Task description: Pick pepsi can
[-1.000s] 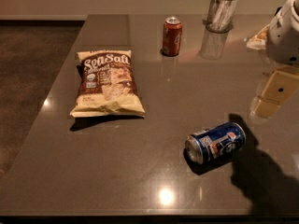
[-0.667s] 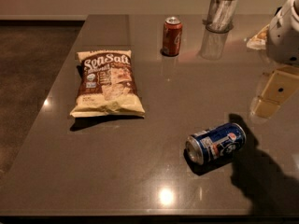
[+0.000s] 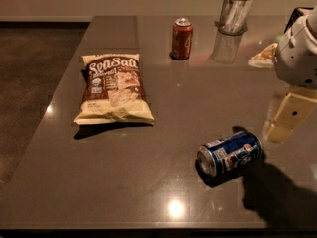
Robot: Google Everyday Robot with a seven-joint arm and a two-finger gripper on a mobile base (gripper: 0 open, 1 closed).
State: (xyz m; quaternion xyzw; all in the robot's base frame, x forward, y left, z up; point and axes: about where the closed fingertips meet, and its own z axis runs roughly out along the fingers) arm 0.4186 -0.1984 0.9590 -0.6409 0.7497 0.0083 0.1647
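Nothing grasped yet: the pepsi can (image 3: 229, 152) lies sideways on the near right desk (image 3: 148, 182), the gripper (image 3: 287, 118) hovers just right, grip state open

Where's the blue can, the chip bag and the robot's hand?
Blue aluminium pepsi can (image 3: 230, 152), lying sideways: camera view, its printed side.
Brown-and-cream snack bag (image 3: 113, 88): camera view, left of centre.
Cream plastic gripper (image 3: 281, 125), right of the can: camera view, lower end.

Jaws at the right edge, partly out of frame; glass cup (image 3: 233, 16) cropped at top.
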